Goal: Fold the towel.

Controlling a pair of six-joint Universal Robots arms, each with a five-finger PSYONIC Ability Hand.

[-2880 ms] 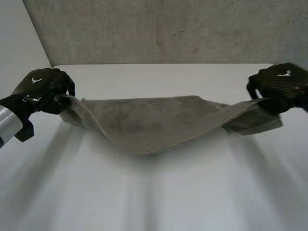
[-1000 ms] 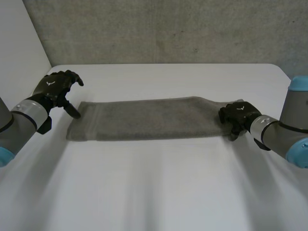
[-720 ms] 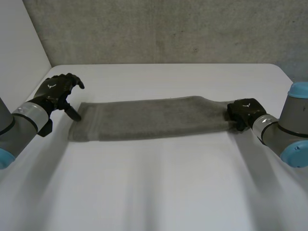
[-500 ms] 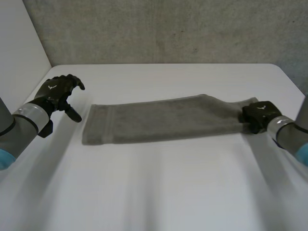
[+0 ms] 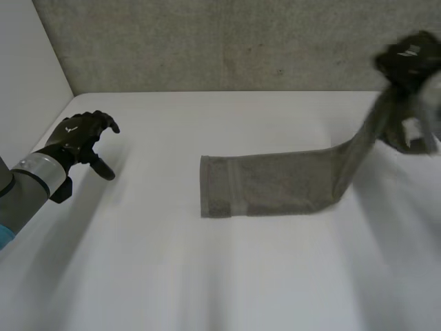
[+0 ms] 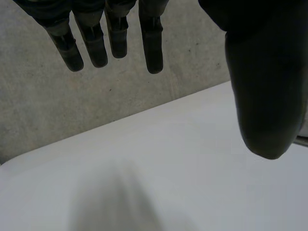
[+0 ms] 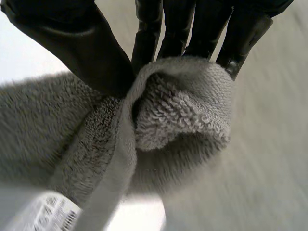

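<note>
A grey towel (image 5: 275, 186), folded into a long strip, lies across the middle of the white table (image 5: 207, 276). Its right end rises off the table to my right hand (image 5: 408, 58), which is high at the far right. In the right wrist view my right hand (image 7: 96, 53) pinches a bunched end of the towel (image 7: 178, 106) between thumb and fingers; a white label (image 7: 41, 214) shows on the cloth. My left hand (image 5: 81, 134) hovers over the table's left edge, fingers spread, well clear of the towel. In its wrist view the left hand (image 6: 260, 91) holds nothing.
A rough grey wall (image 5: 241, 41) runs behind the table's far edge. A white wall (image 5: 27, 69) stands at the left. Bare tabletop (image 6: 168, 183) lies under my left hand and in front of the towel.
My right hand closed on the towel's right end and lifted it up and right. The towel slid right, away from my left hand, which stayed open.
</note>
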